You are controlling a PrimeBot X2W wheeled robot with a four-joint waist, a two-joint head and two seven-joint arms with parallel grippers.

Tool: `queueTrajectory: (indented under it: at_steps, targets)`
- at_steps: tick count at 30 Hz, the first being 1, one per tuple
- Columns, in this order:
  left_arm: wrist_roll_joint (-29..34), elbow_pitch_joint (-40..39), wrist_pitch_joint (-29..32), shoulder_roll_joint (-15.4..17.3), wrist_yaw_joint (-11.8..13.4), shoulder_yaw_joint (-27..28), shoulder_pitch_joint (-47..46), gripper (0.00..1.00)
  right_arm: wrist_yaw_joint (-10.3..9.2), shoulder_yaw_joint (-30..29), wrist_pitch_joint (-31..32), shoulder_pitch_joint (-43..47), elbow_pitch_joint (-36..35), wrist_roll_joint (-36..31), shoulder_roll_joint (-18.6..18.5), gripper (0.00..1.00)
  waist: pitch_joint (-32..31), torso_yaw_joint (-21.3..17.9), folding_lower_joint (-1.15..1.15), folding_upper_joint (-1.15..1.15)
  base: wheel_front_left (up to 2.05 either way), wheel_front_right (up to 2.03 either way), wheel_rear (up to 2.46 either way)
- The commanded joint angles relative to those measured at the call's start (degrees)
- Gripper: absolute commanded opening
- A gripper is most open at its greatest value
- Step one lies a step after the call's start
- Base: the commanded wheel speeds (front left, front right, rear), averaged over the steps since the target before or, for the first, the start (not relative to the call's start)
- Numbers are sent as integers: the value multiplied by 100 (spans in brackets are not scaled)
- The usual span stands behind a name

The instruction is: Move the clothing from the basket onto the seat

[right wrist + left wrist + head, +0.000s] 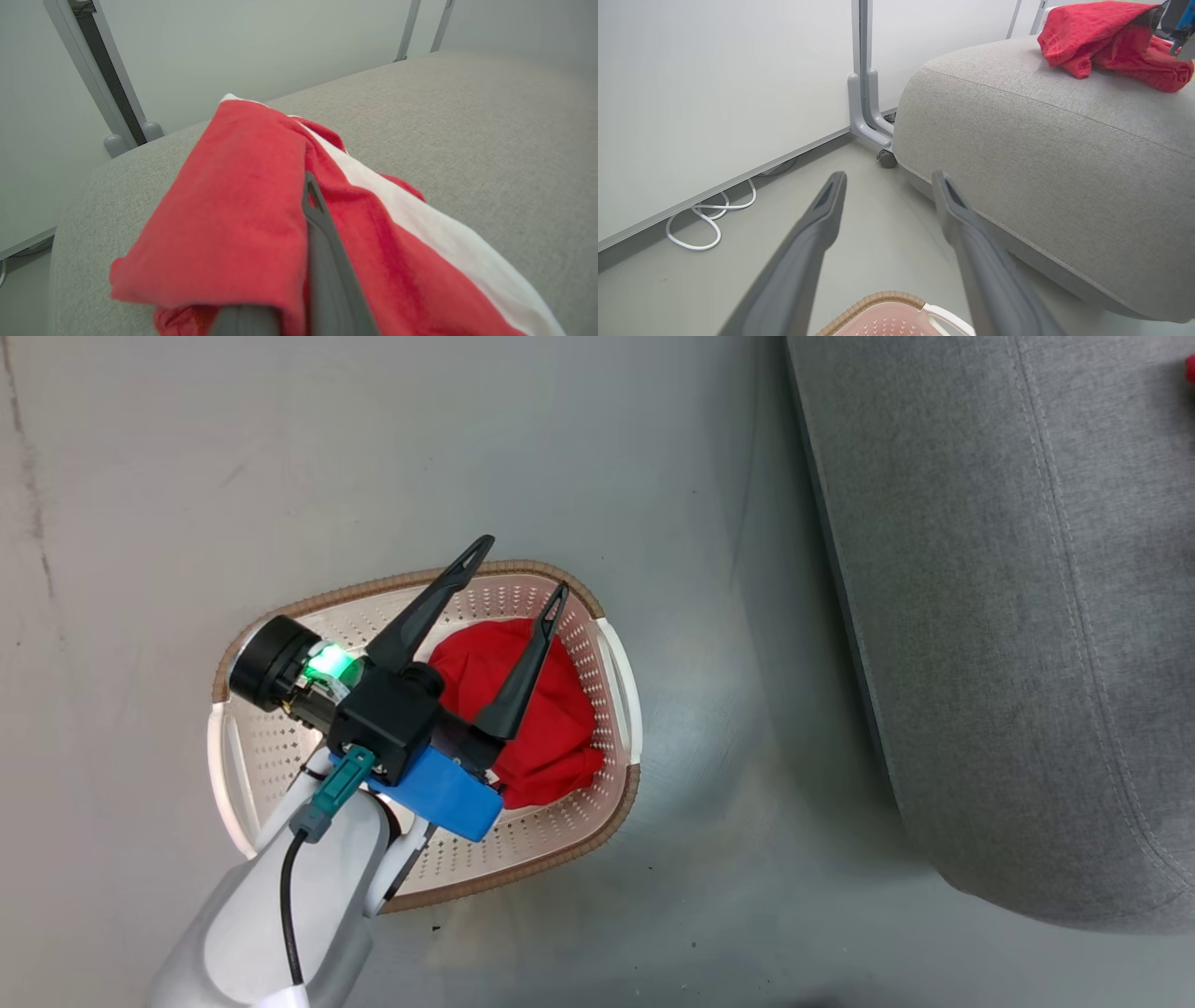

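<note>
**One red piece on the seat, another in the basket**

The left arm's pale forearm (280, 896) reaches up from the lower left over the basket (266, 747), which stands on the grey floor (560, 448). At the wrist sit a blue block and a lit green light. The left gripper (524, 564) hangs above the basket with its two dark fingers spread in a wide V, holding nothing. They point diagonally past the basket's brown rim towards the seat (1008, 616). From that wrist, the left gripper (889, 175) aims out over the rim of the basket (887, 298) at bare floor and the seat's rounded flank (1041, 163).

A red bundle (560, 728) lies crumpled inside the basket, against the end nearer the seat.

The right gripper (303, 186) is over the seat's top (467, 116). Its fingers are drawn close together on a fold of the striped garment (243, 219). One finger (327, 252) shows, and the cloth drapes over the other. This garment, red with a broad white band, rests on the seat near a rounded corner. It also shows from the left wrist as a heap on the seat's top (1087, 37).
</note>
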Motion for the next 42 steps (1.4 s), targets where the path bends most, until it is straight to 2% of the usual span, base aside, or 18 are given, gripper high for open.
queueTrajectory:
  at_steps: [1, 12, 20, 24, 35, 42]
  targets:
    - [-10, 21, -15, -21, -14, 4, -64, 100, 2, 6, -28, -113, 46, -42, -50, 100, -29, 2, -1, 0, 0, 0, 0]
    - [-153, 175, -15, -194, -14, 8, 70, 100, 3, 269, -54, 30, 407, -43, -204, 100, -371, 47, -1, 0, 0, 0, 0]
    - [-315, 325, -15, -450, -14, 61, 404, 100, 2, 707, -54, 516, 580, -214, -334, 100, -1101, 168, -1, 0, 0, 0, 0]
    - [-409, 407, -15, -593, -14, 232, 670, 100, 2, 861, -54, 881, 453, -257, -203, 100, -1540, 236, -1, 0, 0, 0, 0]
    - [-496, 653, -15, -896, -14, 822, 1468, 100, 2, 1208, -9, 2032, -360, -148, 187, 100, -2610, 518, -1, 0, 0, 0, 0]
    - [-441, 791, -15, -1035, -14, 1257, 1922, 100, 2, 1405, 213, 3069, -1524, 5, 599, 100, -3131, 781, -1, 0, 0, 0, 0]
